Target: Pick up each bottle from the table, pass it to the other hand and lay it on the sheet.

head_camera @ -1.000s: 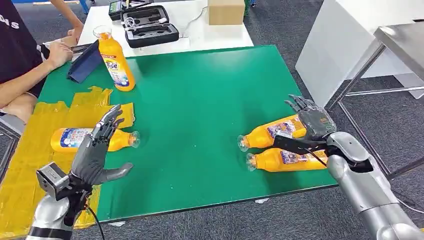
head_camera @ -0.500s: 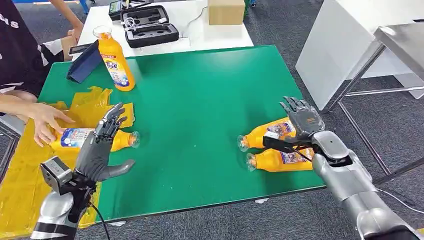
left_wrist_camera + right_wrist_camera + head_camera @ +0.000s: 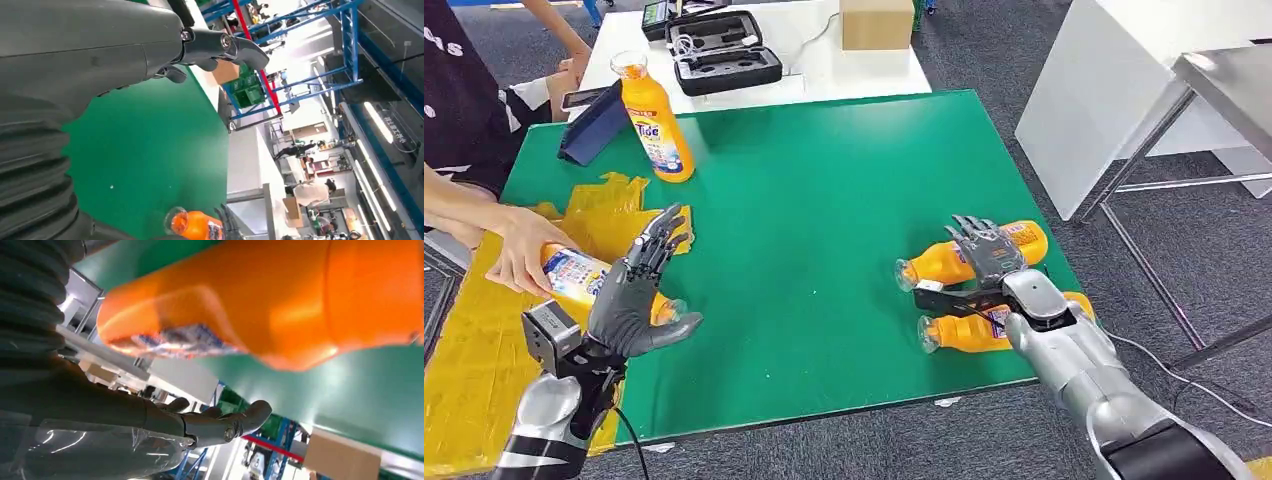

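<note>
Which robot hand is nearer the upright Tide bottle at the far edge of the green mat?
Left. The left hand hovers open over the yellow sheet, on the same side as the upright Tide bottle. The right hand is across the mat over two lying bottles.

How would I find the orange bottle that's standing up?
Look at the green table and go to its far left corner, beside the blue tablet case. The standing bottle is there, and it is upright while every other orange bottle lies on its side.
</note>
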### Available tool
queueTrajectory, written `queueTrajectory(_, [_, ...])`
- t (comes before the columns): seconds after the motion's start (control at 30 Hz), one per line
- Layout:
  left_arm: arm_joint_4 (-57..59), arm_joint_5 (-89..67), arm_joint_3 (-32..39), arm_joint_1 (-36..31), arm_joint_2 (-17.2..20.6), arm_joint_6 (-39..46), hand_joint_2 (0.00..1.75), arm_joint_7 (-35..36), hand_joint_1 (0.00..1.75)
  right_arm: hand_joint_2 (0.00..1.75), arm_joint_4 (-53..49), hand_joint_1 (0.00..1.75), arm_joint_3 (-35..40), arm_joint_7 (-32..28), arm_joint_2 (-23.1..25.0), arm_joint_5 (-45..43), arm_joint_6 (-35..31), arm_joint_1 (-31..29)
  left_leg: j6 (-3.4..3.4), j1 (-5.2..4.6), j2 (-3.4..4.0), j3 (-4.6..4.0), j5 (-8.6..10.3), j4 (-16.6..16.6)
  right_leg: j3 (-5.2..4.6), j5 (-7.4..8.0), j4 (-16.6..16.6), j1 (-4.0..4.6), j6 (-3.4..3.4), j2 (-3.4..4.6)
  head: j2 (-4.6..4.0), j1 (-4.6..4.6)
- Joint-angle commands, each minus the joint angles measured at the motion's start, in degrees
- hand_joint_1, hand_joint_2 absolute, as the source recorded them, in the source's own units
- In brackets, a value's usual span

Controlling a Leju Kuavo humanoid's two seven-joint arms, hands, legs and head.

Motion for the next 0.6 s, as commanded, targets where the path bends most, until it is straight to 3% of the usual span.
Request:
queueTrajectory(0.03, [4.35, 0.47, -0.69, -1.7, -0.61, 0.7, 1.75, 0.92, 0.0, 1.75, 12.41, 0.0, 3.68, 1.92, 3.9, -0.03, 4.64, -5.83, -0.04, 0.01, 0.0, 0.23, -0.09, 0.0, 0.2, -0.07, 0.0, 0.0, -0.08, 0.1, 0.0, 0.0])
queueTrajectory(0.17, [4.6, 0.47, -0.6, -1.4, -0.74, 0.76, 1.75, 1.1, 0.0, 1.75, 15.13, 0.05, 3.79, 4.78, 4.67, -0.05, 7.31, -6.9, -0.04, 0.02, 0.02, 0.31, -0.11, -0.01, 0.26, -0.08, -0.01, 0.01, -0.09, 0.13, 0.0, 0.02])
queueTrajectory(0.3, [4.81, 0.42, -0.72, -1.23, -0.85, 0.83, 1.75, 1.23, 0.0, 1.75, 16.16, 0.59, 3.27, 6.12, 4.73, -0.28, 6.85, -6.84, -0.05, 0.02, -0.07, 0.44, -0.13, -0.01, 0.39, -0.13, 0.0, 0.0, -0.11, 0.07, 0.0, 0.0])
queueTrajectory(0.53, [4.81, 0.42, -0.73, -1.2, -0.86, 0.83, 1.75, 1.23, 0.0, 1.75, 16.2, 0.59, 3.25, 6.1, 4.65, -0.28, 6.76, -6.79, -0.02, 0.03, -0.09, 0.39, -0.11, -0.01, 0.38, -0.13, -0.02, 0.01, -0.09, 0.01, 0.0, 0.02])
queueTrajectory(0.57, [4.77, 0.41, -0.73, -1.22, -0.83, 0.86, 1.75, 1.26, 0.0, 1.75, 16.3, 0.89, 3.18, 6.22, 4.71, -0.3, 6.73, -6.86, -0.02, 0.02, -0.08, 0.34, -0.09, -0.02, 0.34, -0.11, -0.02, 0.01, -0.08, 0.01, 0.0, 0.0])
queueTrajectory(0.6, [4.73, 0.39, -0.75, -1.18, -0.81, 0.88, 1.75, 1.3, 0.0, 1.75, 16.39, 1.03, 3.08, 6.35, 4.74, -0.32, 6.6, -6.86, -0.01, 0.0, -0.06, 0.27, -0.05, -0.03, 0.26, -0.07, -0.03, -0.01, -0.06, 0.0, 0.0, 0.0])
